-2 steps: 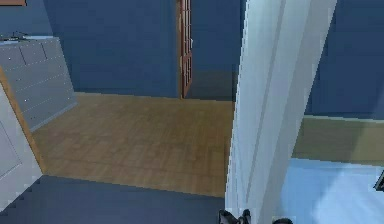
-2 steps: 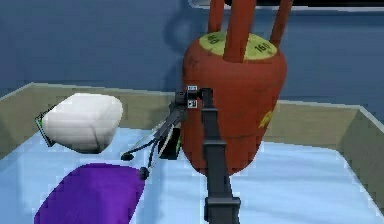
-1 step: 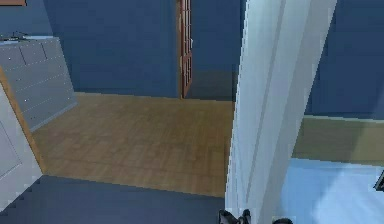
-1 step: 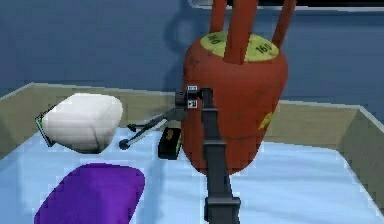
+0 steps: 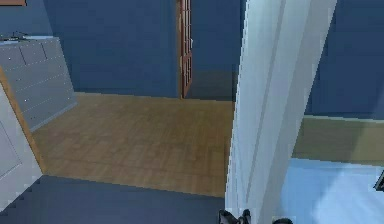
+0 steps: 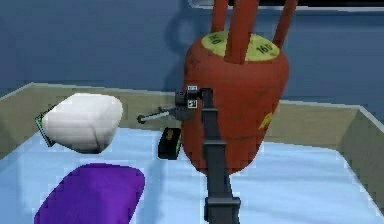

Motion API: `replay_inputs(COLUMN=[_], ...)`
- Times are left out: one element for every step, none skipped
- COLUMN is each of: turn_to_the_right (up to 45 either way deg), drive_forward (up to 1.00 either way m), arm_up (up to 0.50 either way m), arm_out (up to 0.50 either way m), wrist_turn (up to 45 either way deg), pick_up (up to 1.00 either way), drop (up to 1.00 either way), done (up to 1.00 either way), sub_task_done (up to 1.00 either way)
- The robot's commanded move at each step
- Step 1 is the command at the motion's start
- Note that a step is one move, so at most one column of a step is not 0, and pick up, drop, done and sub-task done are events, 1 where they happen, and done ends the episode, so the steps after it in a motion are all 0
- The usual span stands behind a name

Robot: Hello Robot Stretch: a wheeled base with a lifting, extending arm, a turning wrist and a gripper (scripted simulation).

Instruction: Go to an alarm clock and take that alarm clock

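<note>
Arm side view: the arm (image 6: 214, 160) is seen as a dark bar rising from the bottom edge just right of centre, over a pale blue bed (image 6: 300, 190) with a tan frame. The gripper (image 6: 145, 119) is located at centre frame, its thin fingers (image 6: 158, 116) directed toward frame left. The state of the jaws cannot be told, nor whether anything is held. A small dark block (image 6: 172, 144) with an orange-brown top is noted on the bed just below the gripper, left of the arm; it may be the alarm clock, though this is not confirmed by its shape. A white pillow (image 6: 82, 122) is recorded at left, a purple cushion (image 6: 92, 195) at lower left, and a large red barrel-shaped object (image 6: 245, 95) with a yellow top right of centre. Forward view: a wooden floor (image 5: 140, 135), blue walls (image 5: 110, 45), a grey dresser (image 5: 35, 80) at left and a white upright panel (image 5: 270, 110) right of centre are noted.
</note>
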Motion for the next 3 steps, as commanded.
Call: replay_inputs(turn_to_the_right=[0.0,0.0,0.0], drive_forward=[0.00,0.00,0.00], arm_up=[0.00,-0.30,0.00], arm_out=[0.00,0.00,0.00], wrist_turn=[27.0,0.0,0.0], pick_up=[0.00,0.00,1.00], drop=[0.00,0.00,0.00], done=[0.00,0.00,0.00], sub_task_done=[0.00,0.00,0.00])
